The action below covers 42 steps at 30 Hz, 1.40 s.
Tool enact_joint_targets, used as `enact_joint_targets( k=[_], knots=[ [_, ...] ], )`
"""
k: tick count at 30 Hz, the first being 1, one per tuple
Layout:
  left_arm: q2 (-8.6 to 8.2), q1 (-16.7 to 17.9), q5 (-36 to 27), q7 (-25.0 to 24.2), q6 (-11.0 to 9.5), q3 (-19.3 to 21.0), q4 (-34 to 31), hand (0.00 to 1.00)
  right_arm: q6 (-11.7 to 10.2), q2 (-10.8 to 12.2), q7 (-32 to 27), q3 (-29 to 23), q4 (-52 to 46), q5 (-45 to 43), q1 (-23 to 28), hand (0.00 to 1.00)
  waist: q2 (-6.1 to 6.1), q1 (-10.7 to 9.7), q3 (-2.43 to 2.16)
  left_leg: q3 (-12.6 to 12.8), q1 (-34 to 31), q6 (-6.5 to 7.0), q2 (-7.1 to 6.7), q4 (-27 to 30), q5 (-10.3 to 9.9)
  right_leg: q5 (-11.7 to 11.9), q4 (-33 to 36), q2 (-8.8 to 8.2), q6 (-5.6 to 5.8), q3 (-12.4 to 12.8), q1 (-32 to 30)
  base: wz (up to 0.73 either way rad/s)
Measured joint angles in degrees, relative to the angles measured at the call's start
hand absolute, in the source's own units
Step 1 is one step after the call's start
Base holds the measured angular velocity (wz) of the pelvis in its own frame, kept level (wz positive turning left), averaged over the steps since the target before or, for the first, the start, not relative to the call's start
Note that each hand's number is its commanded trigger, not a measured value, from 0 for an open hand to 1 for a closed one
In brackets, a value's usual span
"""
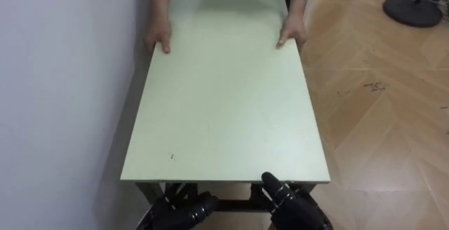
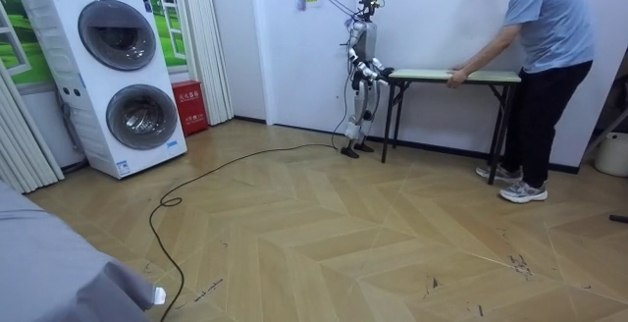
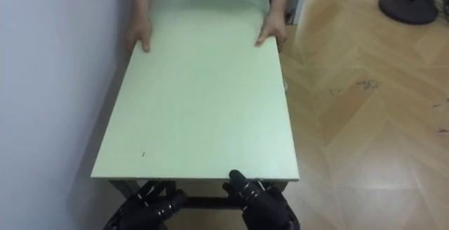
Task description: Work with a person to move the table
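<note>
- Table (image 1: 224, 104): pale green top on dark legs, standing on all its legs on the floor (image 1: 379, 118). One long side runs just beside the wall (image 1: 63, 83) on the robot's left.
- Robot: stands upright at the table's near short end, which is the end on the room view's left, and faces along the top.
- Left hand (image 1: 179, 209): low under the near edge, beside the dark frame. Whether it grasps cannot be told.
- Right hand (image 1: 295, 203): just below the near edge, its upper part touching the rim. Its hold cannot be told either.
- Person (image 2: 545, 57): at the far end, bent forward, with one hand (image 1: 158, 35) on the wall-side long edge and the other hand (image 1: 292, 30) on the room-side long edge, both with the thumb on the top.
- Round base (image 1: 414, 9): dark, on the floor beyond the table.
- Washers (image 2: 123, 86): two, stacked, well apart from the table on the room view's left.
</note>
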Motion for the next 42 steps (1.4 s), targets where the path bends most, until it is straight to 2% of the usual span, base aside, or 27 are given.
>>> enact_joint_targets(
  k=[8, 12, 16, 18, 21, 27, 31, 34, 42],
  knots=[
    [0.07, 0.06, 1.33, -0.94, -0.07, -0.27, 4.31, 0.0, -0.14, 0.04, 4.22, -0.56, 2.57, -2.17, -0.13, 0.0, -0.21, -0.99, 0.05, -0.01, 0.12, 0.0, 0.0, 0.02, 0.0, 0.01, -0.03, -0.01, -0.02, 0.05, 0.17, 0.0],
    [0.15, -0.18, 6.47, -1.15, -0.48, 0.09, 8.04, 0.0, -0.35, 0.03, 4.69, -1.86, 6.75, -7.03, -0.29, 0.0, -0.19, -0.63, 0.06, 0.06, 0.1, 0.01, 0.0, 0.11, 0.01, 0.01, -0.09, 0.0, -0.02, 0.06, 0.31, 0.0],
    [0.32, -1.24, 6.58, -1.31, -0.57, 0.35, 11.81, 0.0, -0.72, -0.17, 4.55, -2.1, 10.47, -9.55, -0.3, 0.0, -0.14, -0.72, 0.17, -0.1, -0.08, -0.06, -0.01, 0.0, -0.05, 0.04, -0.23, -0.01, -0.05, -0.74, 0.12, 0.02],
    [0.57, -1.3, 6.62, -1.33, -0.74, 0.61, 12.63, 0.0, -0.78, -1.1, 4.3, -2.32, 12.77, -12.82, -0.38, 0.0, -0.13, -0.69, 0.18, -0.1, -0.05, -0.09, 0.0, -0.02, -0.07, 0.04, -0.22, 0.0, -0.05, -0.65, 0.11, -0.02],
    [0.59, -2.55, 6.72, -1.31, -1.32, 0.84, 16.59, 0.0, -1.05, -1.29, 3.18, -3.91, 17.41, -18.73, -0.63, 0.0, -0.72, -0.73, 0.14, -0.02, 0.08, -0.09, 0.04, -0.04, -0.06, 0.04, -0.2, 0.07, -0.05, -0.06, 0.15, -0.01],
    [0.66, -3.32, 7.27, -0.91, -2.26, 3.67, 22.04, 0.0, -1.44, -2.24, -1.02, -6.27, 26.16, -29.71, -2.3, 0.0, -0.96, -0.7, -0.12, 0.41, 0.84, -0.1, 0.07, -0.48, -0.04, 0.04, -0.11, 0.1, -0.05, 0.63, 0.44, -0.06],
    [0.86, -3.3, 8.04, 0.53, -3.24, 4.95, 27.88, 0.0, -1.96, -2.23, -3.05, -6.31, 32.81, -32.41, -3.52, 0.0, -1.29, -0.66, -0.14, 0.39, 1.91, -0.15, 0.07, -0.93, -0.05, 0.04, -0.1, 0.13, -0.06, 0.63, 1.22, 0.0],
    [0.87, -2.68, 11.71, 3.6, -3.23, 6.51, 32.25, 0.0, -1.94, -2.21, -5.51, -7.58, 38.4, -33.54, -4.24, 0.0, -1.39, -0.72, -0.06, 0.35, 1.66, -0.19, 0.07, -0.92, -0.12, 0.07, -0.08, 0.12, -0.1, 0.19, 0.9, 0.0],
    [-0.17, -2.79, 19.93, 8.36, -3.45, 12.8, 35.47, 0.0, -1.79, -1.08, -8.49, -13.18, 43.39, -37.9, -4.33, 0.0, -1.22, -0.98, 0.12, 0.4, 2.1, -0.19, 0.05, -1.15, -0.12, 0.13, -0.28, 0.22, -0.16, 0.68, 1.28, -0.01]
  ],
)
